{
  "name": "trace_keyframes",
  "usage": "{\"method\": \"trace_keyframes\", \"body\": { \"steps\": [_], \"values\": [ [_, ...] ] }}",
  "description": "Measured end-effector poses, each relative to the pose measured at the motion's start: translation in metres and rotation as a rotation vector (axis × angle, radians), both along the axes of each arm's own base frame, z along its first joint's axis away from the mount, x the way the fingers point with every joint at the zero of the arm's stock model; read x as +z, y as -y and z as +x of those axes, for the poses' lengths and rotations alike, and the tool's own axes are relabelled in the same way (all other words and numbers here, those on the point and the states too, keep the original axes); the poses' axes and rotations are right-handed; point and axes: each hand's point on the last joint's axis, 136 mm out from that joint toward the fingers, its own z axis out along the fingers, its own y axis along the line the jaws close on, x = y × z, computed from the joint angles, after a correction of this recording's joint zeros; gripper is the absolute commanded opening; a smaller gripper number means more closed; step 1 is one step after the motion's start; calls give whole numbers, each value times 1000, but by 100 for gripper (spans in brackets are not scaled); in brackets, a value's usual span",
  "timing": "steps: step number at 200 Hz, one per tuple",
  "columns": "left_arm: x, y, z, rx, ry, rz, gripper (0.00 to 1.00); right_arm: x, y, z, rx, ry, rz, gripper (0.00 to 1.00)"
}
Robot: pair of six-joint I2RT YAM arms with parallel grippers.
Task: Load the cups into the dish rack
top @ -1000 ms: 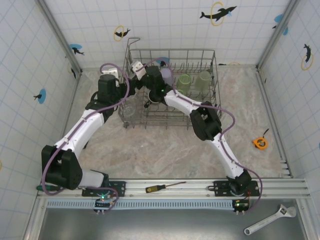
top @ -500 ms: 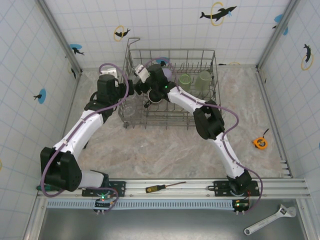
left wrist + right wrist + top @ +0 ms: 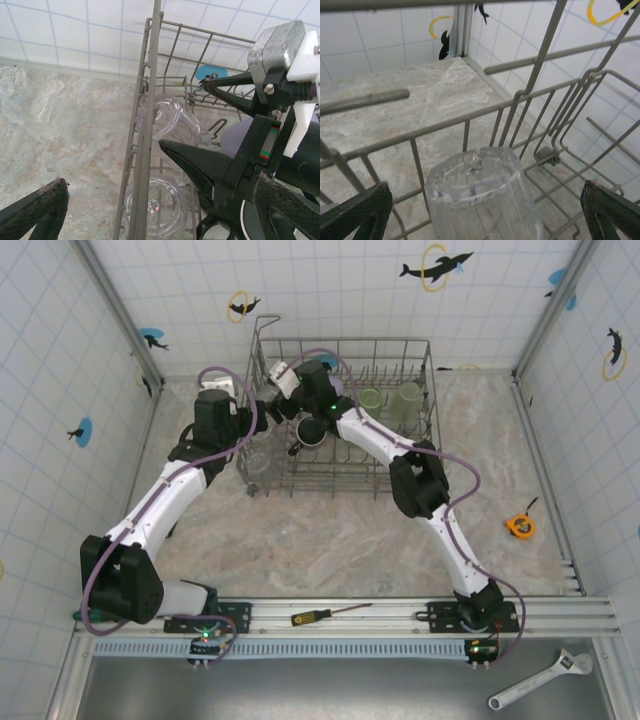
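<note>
The grey wire dish rack [image 3: 400,455] stands at the back middle of the table. Two green tumblers [image 3: 371,400] stand inside at the back right, and a black mug [image 3: 312,431] stands left of centre. A lavender cup [image 3: 234,136] shows behind my right wrist. My right gripper [image 3: 277,398] is open in the rack's back left corner, with an upturned clear glass [image 3: 481,200] standing free between its fingers [image 3: 361,210]. My left gripper [image 3: 160,215] is open and straddles the rack's left wall [image 3: 145,125], above another upturned clear glass [image 3: 155,205].
A screwdriver [image 3: 325,614] lies on the front rail, a wrench [image 3: 540,680] at the front right, and a yellow tape measure [image 3: 520,526] on the table at the right. Tiled walls close in the back and both sides.
My right gripper has shifted slightly to the right and toward the front and its jaws have spread a little wider. The left arm has stayed still.
</note>
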Motion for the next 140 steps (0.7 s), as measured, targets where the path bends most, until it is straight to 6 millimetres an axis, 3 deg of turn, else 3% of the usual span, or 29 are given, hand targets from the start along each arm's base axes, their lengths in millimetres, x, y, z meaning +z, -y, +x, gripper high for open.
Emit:
{"method": "trace_keyframes", "body": {
  "steps": [18, 79, 140],
  "values": [
    [0, 0, 0, -4, 2, 10, 97, -3, -2, 2, 2, 11, -5, 100],
    [0, 0, 0, -9, 4, 19, 97, -41, -4, 4, 6, -19, -51, 97],
    [0, 0, 0, -10, 4, 22, 97, -42, -13, 9, 5, 24, -47, 89]
  ]
}}
